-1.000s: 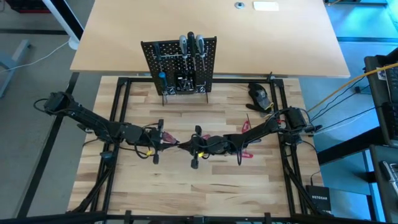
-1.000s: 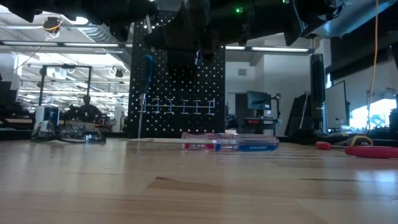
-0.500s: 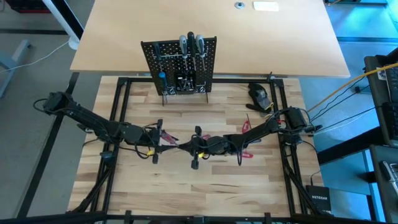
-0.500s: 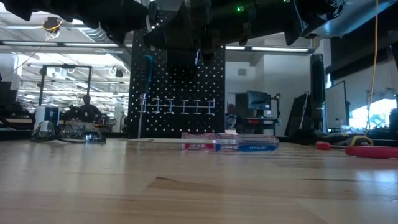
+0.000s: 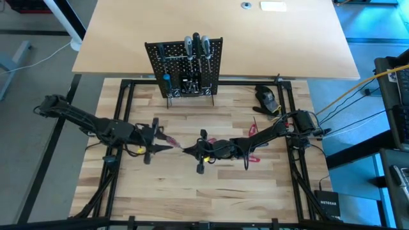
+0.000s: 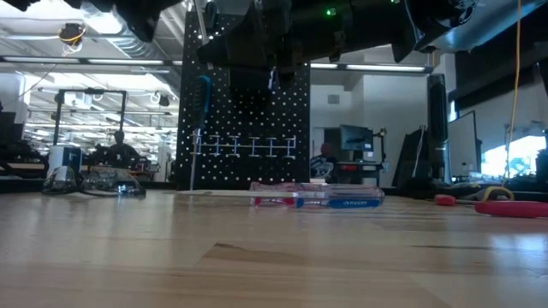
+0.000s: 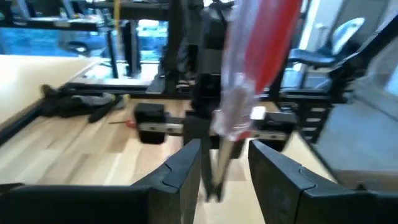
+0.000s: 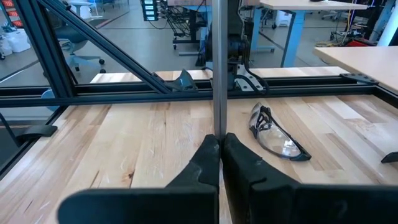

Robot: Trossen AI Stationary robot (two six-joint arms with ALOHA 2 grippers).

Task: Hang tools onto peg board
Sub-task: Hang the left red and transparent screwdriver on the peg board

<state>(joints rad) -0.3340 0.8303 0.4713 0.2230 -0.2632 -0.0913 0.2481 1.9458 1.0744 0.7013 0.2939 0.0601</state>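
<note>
A screwdriver with a clear red handle (image 7: pixel 261 43) and a silver shaft (image 8: pixel 219 74) hangs over the middle of the table (image 5: pixel 211 191), with my right gripper (image 5: pixel 193 151) shut on it. Its handle (image 5: pixel 168 137) points at my left gripper (image 5: pixel 158 137). That gripper is open, its fingers (image 7: pixel 186 174) standing either side of the screwdriver without visibly touching it. The black peg board (image 5: pixel 185 67) stands upright at the table's far edge. A blue-handled screwdriver (image 5: pixel 166 80) and two dark-handled tools (image 5: pixel 197 45) hang on it. My right gripper pinches the silver shaft (image 8: pixel 219 127) between its two fingertips, coming level from the table's right. The screwdriver sticks out ahead of the fingers toward the left gripper, handle first. It is lifted clear of the table.
Red-handled pliers (image 5: pixel 255 157) lie under the right arm. A dark rounded lump (image 5: pixel 267 97) sits at the far right. Two screwdrivers, one red-handled (image 6: pixel 278 198) and one blue-handled (image 6: pixel 347 202), lie before the peg board. Safety glasses (image 8: pixel 277 134) rest on the table's left part.
My left gripper has drawn back from the screwdriver's handle toward the table's left edge and risen a little. The screwdriver has stayed where it was in my right gripper.
</note>
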